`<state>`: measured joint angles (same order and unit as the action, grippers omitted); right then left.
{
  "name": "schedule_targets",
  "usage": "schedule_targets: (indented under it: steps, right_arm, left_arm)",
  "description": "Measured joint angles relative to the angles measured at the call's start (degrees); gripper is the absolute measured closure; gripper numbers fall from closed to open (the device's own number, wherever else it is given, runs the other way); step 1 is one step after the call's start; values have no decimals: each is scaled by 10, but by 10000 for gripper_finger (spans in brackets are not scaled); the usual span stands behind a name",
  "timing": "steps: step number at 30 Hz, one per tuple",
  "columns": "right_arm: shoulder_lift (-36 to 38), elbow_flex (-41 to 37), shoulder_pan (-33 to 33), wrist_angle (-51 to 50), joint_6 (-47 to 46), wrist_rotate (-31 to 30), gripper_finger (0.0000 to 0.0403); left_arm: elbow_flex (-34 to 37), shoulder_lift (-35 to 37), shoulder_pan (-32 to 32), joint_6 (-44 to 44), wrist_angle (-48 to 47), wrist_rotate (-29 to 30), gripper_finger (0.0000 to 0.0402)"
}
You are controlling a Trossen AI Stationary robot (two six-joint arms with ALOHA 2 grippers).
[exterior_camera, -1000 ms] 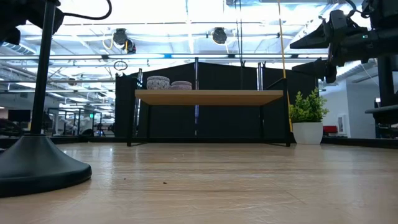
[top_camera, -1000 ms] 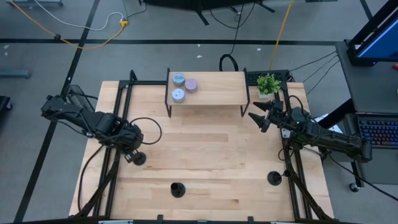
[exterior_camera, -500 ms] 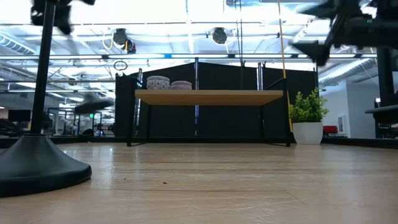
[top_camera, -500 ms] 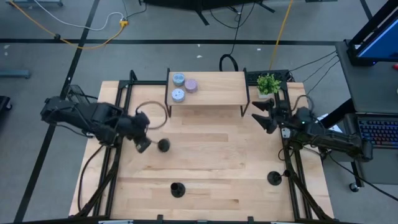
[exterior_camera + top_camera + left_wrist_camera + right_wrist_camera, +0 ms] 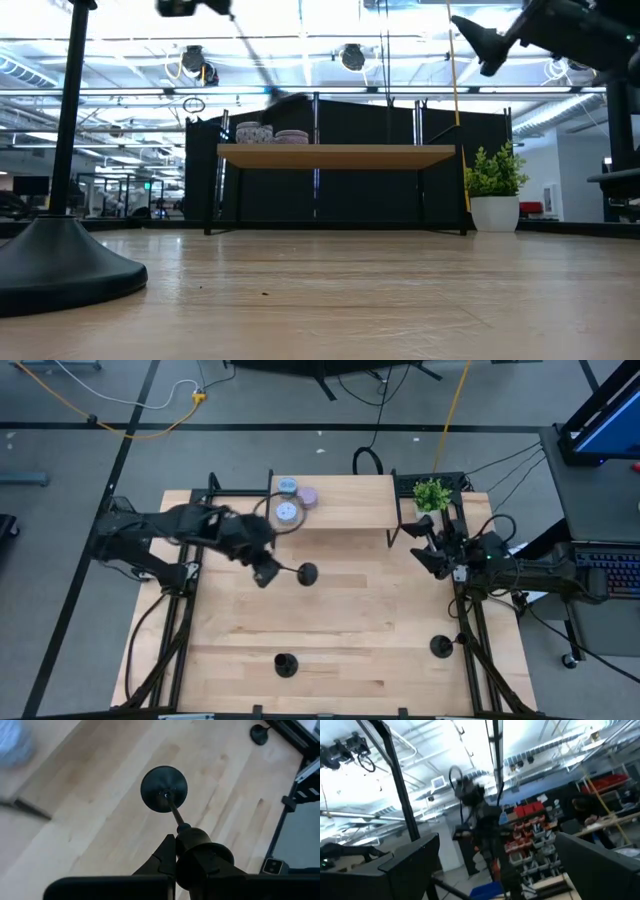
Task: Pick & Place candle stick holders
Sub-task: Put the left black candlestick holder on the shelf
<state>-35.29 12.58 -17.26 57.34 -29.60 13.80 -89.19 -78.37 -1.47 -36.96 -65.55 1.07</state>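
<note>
My left gripper (image 5: 266, 573) is shut on a matte-black candle stick holder (image 5: 300, 571), carried above the table just in front of the wooden shelf (image 5: 345, 508). Its disc base (image 5: 164, 789) points away from the gripper. Two more black holders stand on their bases, one near the front edge (image 5: 286, 664) and one at the front right (image 5: 439, 647). My right gripper (image 5: 420, 542) is open and empty, raised at the table's right side near the shelf's right leg. My left gripper holds the holder by the cup-shaped top end of its stem (image 5: 202, 852), pinched between the two fingers (image 5: 167, 857). The stem (image 5: 174, 812) sticks out beyond the fingertips, along the fingers, toward the table's right. The holder is lifted clear and slants, base lowest.
Three pastel candle tins (image 5: 288, 511) sit on the shelf's left part. A small potted plant (image 5: 431, 493) stands at the back right. Black frame rails run along the table's left (image 5: 190, 560) and right sides (image 5: 462, 610). Bare wood lies in the table's middle.
My left gripper has lifted the holder off the table's left side and carried it up, toward the right and the far edge, up to the shelf. The holder has tipped from upright to slanting, base leading.
</note>
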Motion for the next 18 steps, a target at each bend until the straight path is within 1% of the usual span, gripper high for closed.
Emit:
schedule_targets:
  steps: [3, 6, 8, 10, 13, 15, 18]
  right_arm:
    - [-31, 19, 17, 0, 23, 1, 14]
    - [-60, 46, 30, -7, 71, 31, 14]
    - [-77, 66, 37, -32, 91, 48, 14]
    - [-93, 92, 43, -78, 108, 60, 14]
    - [-117, 136, 53, -179, 140, 60, 14]
    - [-133, 167, 58, -246, 164, 60, 14]
    - [-160, 210, 68, -313, 198, 60, 14]
  left_arm:
    - [-66, -62, 12, 33, -1, -23, 387]
    - [-131, -116, 21, 64, -5, -39, 387]
    - [-172, -148, 26, 79, -6, -46, 387]
    - [-211, -177, 30, 92, -8, -53, 387]
    - [-264, -217, 35, 104, -8, -56, 387]
    - [-292, -237, 37, 111, -9, -56, 387]
    - [-321, -263, 41, 114, -9, -57, 387]
